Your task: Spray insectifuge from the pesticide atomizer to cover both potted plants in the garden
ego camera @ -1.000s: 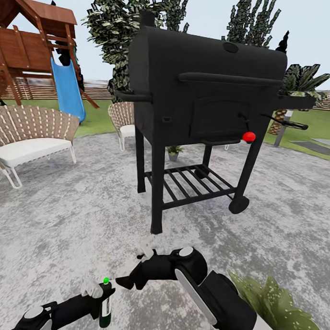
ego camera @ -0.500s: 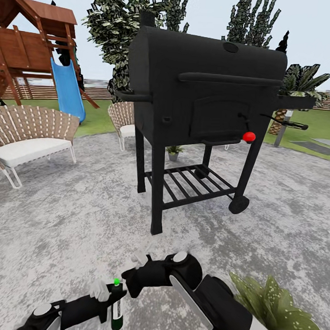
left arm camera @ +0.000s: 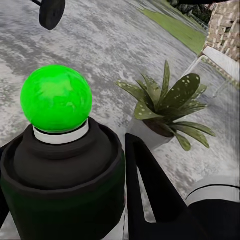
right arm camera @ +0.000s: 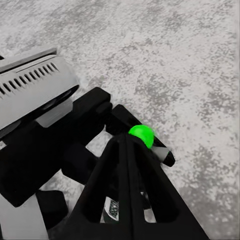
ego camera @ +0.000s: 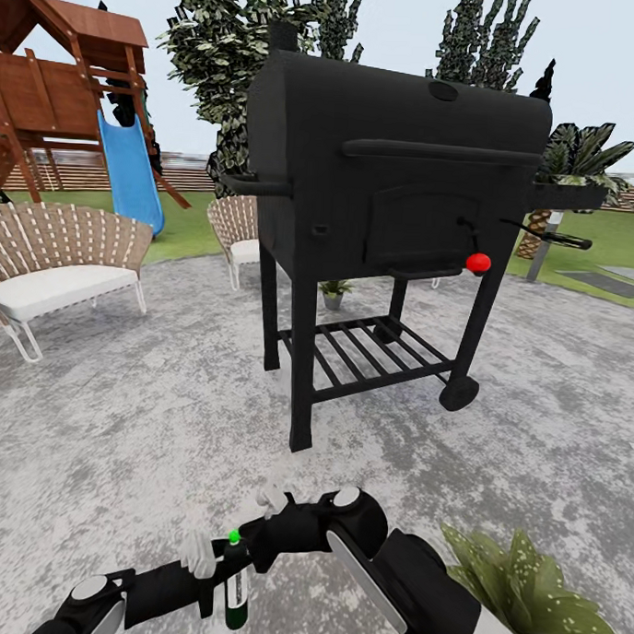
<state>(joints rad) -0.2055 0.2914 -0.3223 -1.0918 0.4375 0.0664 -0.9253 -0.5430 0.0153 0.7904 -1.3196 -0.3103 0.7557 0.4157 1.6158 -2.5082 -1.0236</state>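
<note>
Head view, left gripper [ego camera: 216, 563] clamped on pesticide atomizer [ego camera: 236, 598], upright, right gripper [ego camera: 257, 536] pinched together w/ nothing held.

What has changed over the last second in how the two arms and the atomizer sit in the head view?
The left tool, shut on the pesticide atomizer, has carried it rightward, toward the right tool, which has drawn back and down to meet it. The bottle's green tip now sits right beside the right tool. The grill, chairs and speckled plant have not moved.
</note>
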